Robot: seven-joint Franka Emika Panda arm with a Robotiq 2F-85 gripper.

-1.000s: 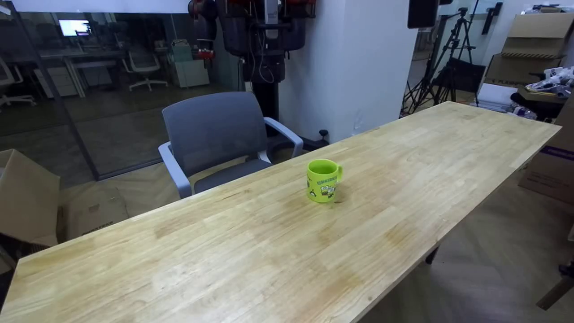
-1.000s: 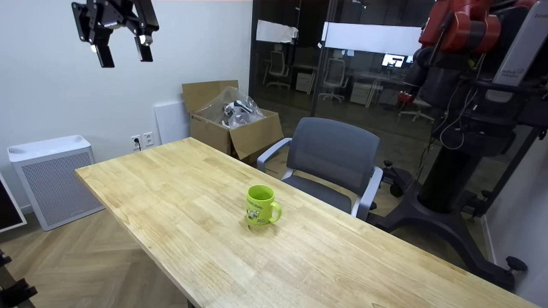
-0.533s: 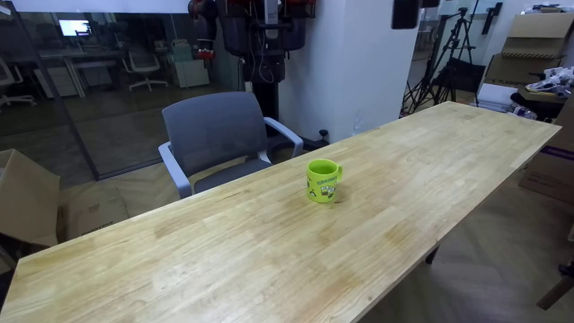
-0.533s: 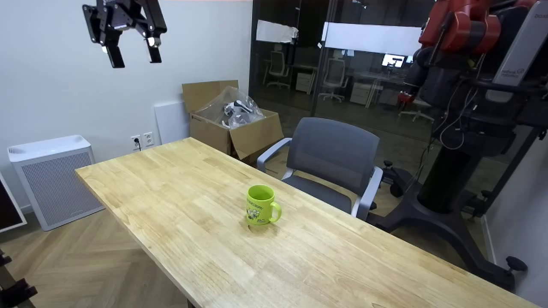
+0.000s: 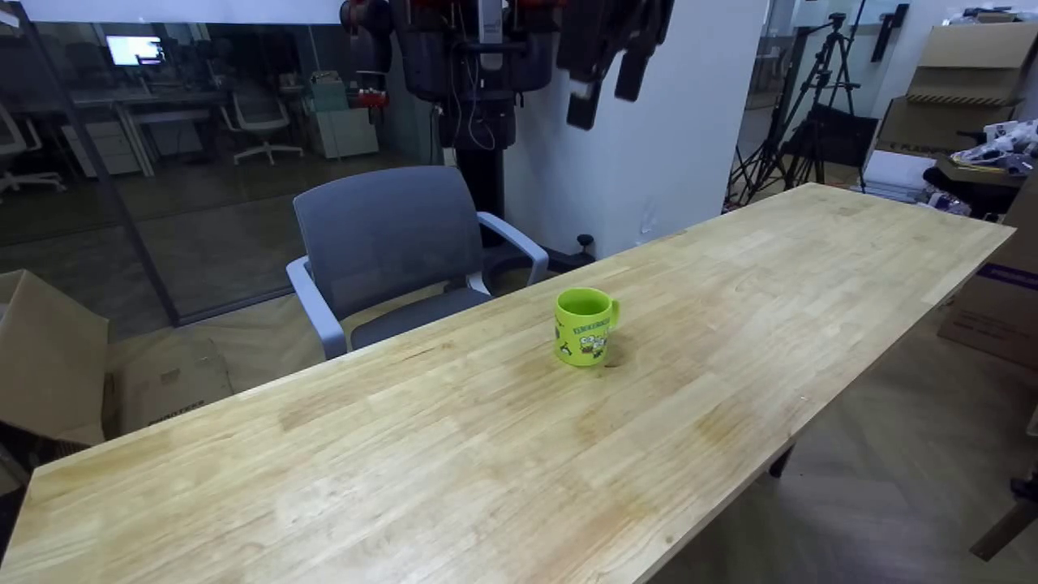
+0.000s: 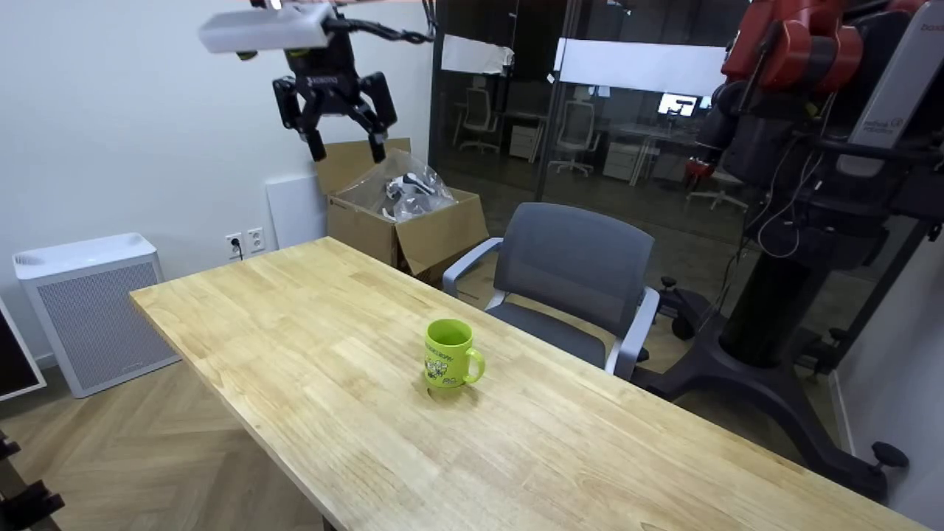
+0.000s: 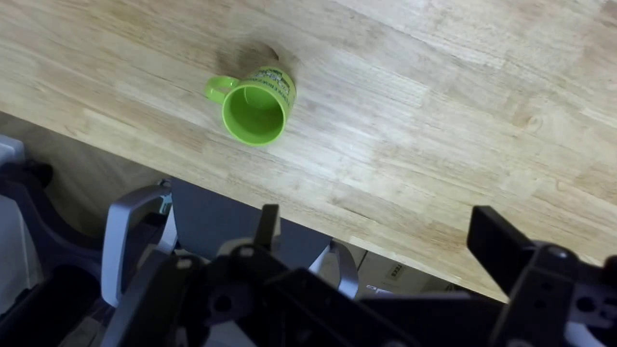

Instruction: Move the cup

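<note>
Two black fingers [image 6: 317, 147] of the pincer [image 6: 347, 152] hang at the upper left of the frame in an exterior view, spread wide with nothing between them, well above the desk [image 6: 560, 435]. Behind them a carton [image 6: 361, 228] stands past the desk's far corner; a low, wide swing on that side could brush its flaps. Near the middle of the frame the cup [image 6: 448, 354] stands upright on the desk, handle [image 6: 480, 364] to the right. Nothing holds it, so the step in hand looks like the approach. The wrist view shows it at upper left and the fingers along the bottom, so a straight drop from here would probably miss, or bring a fingertip down on the desk's long edge. Poor centring could land a finger on the rim and tip the cup, or trap the handle and leave a crooked, slipping grip on glossy walls. Right of the cup lies that edge, with the chair [image 6: 575, 273] just beyond; a nudge that way could push the cup off toward the seat, and a low sweep could catch the chair's arm. Farther right, a red-armed robot [image 6: 826, 206] seems too distant to interfere.
</note>
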